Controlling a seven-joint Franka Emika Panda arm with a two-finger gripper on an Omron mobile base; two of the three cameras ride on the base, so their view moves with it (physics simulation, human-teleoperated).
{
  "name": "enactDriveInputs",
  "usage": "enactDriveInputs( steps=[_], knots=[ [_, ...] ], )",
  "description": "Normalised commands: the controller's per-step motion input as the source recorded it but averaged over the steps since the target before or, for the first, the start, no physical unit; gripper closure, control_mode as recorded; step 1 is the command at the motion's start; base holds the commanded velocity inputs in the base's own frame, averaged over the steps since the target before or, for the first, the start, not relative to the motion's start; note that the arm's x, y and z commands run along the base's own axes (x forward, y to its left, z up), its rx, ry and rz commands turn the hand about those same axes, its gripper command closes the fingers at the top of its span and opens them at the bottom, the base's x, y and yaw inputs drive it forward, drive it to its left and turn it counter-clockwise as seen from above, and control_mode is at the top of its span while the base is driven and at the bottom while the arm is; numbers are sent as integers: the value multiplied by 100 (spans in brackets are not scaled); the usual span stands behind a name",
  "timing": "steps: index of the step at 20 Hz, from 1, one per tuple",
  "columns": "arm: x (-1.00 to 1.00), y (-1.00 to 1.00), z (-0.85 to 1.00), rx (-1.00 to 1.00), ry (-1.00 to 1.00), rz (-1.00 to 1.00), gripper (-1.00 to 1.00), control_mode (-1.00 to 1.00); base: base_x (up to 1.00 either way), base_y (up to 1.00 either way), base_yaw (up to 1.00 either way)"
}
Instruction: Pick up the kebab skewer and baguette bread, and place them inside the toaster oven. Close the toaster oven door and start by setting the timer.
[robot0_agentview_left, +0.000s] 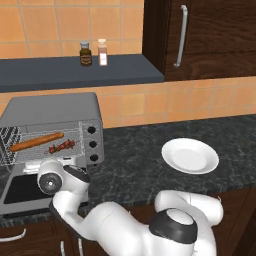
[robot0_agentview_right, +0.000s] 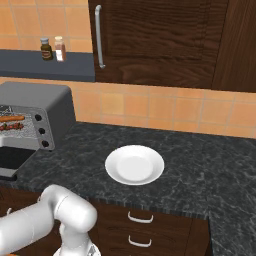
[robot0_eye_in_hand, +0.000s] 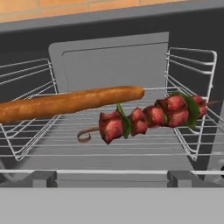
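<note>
Grey metal frames the action: the toaster oven sits at the left end of the dark speckled bench, and both foods are lying on its wire rack. The baguette bread stretches long and orange-brown across the rack, running off to the left in the hand view, and the kebab skewer lies just in front of it toward the right, red-brown meat chunks with green pieces threaded between them, its curled end pointing left. From the left base view the two show side by side in the oven's opening, loaf on the left, skewer on the right, with the three black knobs stacked beside them. The toaster oven door is down flat, its dark glass facing up in front of the oven. The arm's wrist hangs right over that lowered door, and the gripper's fingers show at the bottom of the hand view; going by its spread, the jaws stand wide apart with nothing between them. Off to the right a white plate rests bare on the bench, well apart from the oven, and two small jars stand on the dark shelf above
</note>
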Motion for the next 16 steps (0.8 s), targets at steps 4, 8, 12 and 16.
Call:
enactDriveInputs(
  steps=[4,8,12,16],
  knots=[
    [23,0,0,0,0,0,-100,-100,0,0,0],
    [18,0,-7,0,0,0,-100,-100,0,0,0],
    [26,0,-1,0,0,0,-100,-100,0,0,0],
    [28,0,-1,0,0,0,-100,-100,0,0,0]
  ],
)
